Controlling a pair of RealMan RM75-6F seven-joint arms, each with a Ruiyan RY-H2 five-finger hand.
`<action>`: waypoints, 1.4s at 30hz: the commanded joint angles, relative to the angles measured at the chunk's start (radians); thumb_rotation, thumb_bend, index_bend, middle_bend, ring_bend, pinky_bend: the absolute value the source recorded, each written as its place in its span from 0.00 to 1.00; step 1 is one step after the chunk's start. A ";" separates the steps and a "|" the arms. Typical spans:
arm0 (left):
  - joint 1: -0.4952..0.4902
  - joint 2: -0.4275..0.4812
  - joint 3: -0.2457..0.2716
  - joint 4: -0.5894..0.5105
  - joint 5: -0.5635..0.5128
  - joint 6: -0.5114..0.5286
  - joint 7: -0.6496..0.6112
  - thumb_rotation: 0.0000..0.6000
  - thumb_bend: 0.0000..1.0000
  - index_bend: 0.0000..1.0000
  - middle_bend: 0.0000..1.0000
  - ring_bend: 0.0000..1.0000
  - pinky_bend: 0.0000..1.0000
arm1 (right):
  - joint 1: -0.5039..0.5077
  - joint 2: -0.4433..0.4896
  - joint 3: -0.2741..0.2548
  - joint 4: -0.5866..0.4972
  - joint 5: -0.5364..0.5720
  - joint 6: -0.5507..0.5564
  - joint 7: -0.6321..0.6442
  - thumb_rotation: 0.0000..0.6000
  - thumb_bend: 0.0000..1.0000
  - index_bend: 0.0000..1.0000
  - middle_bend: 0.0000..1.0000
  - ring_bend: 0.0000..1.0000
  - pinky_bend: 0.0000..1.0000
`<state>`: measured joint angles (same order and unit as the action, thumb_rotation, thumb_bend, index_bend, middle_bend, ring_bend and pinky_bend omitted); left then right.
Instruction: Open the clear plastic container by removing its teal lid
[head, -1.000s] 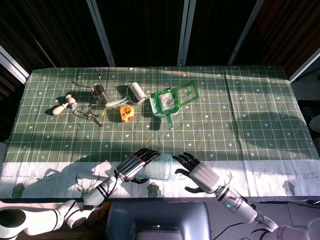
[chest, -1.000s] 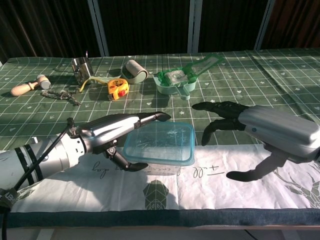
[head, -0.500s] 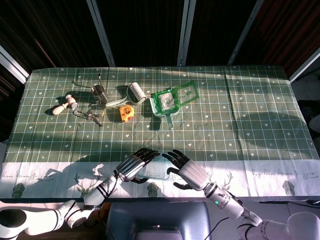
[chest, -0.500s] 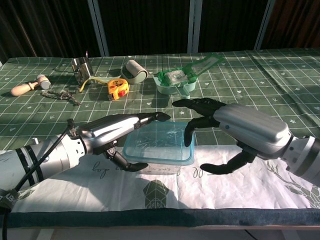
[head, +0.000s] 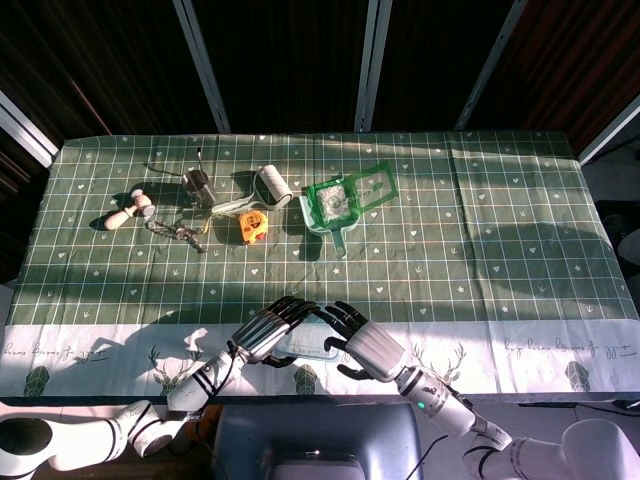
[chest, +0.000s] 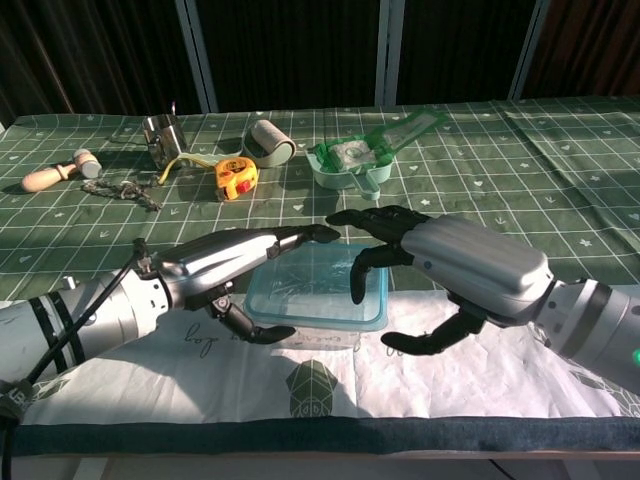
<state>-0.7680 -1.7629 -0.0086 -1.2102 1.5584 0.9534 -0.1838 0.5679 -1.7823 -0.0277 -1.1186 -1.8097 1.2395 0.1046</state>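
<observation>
The clear plastic container (chest: 318, 293) with its teal lid (chest: 300, 285) on sits near the table's front edge, also seen in the head view as the container (head: 312, 340). My left hand (chest: 235, 265) holds its left side, with fingers laid along the lid's far left edge and the thumb curled at the near left corner. My right hand (chest: 455, 265) hovers over the right side, fingers spread above the lid and the thumb apart at the near side, gripping nothing. From above, the left hand (head: 268, 332) and right hand (head: 362, 342) flank the container.
At the back stand a yellow tape measure (chest: 235, 176), a tape roll (chest: 270, 141), a green tray (chest: 360, 158), a metal cup (chest: 161, 132), a wooden mallet (chest: 58, 172) and a chain (chest: 125, 190). The table's front edge (chest: 320, 425) is close below the hands.
My right hand has moved left from beside the container to above its right side. The left hand and the container have stayed put.
</observation>
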 joint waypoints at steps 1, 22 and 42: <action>0.000 0.001 0.002 -0.001 0.000 -0.001 -0.002 1.00 0.27 0.00 0.50 0.52 0.54 | 0.006 -0.005 0.000 0.002 0.008 -0.005 0.002 1.00 0.41 0.56 0.14 0.00 0.00; 0.002 0.009 0.016 -0.018 0.010 0.004 0.007 1.00 0.28 0.00 0.50 0.53 0.54 | 0.028 -0.015 0.003 -0.011 0.043 -0.003 -0.021 1.00 0.40 0.59 0.14 0.00 0.00; 0.003 0.002 0.030 -0.001 0.023 0.005 0.013 1.00 0.27 0.00 0.50 0.53 0.54 | 0.040 0.012 0.017 -0.050 0.065 0.006 -0.037 1.00 0.41 0.59 0.14 0.00 0.00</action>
<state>-0.7647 -1.7611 0.0219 -1.2115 1.5810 0.9588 -0.1706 0.6071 -1.7708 -0.0111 -1.1672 -1.7458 1.2450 0.0677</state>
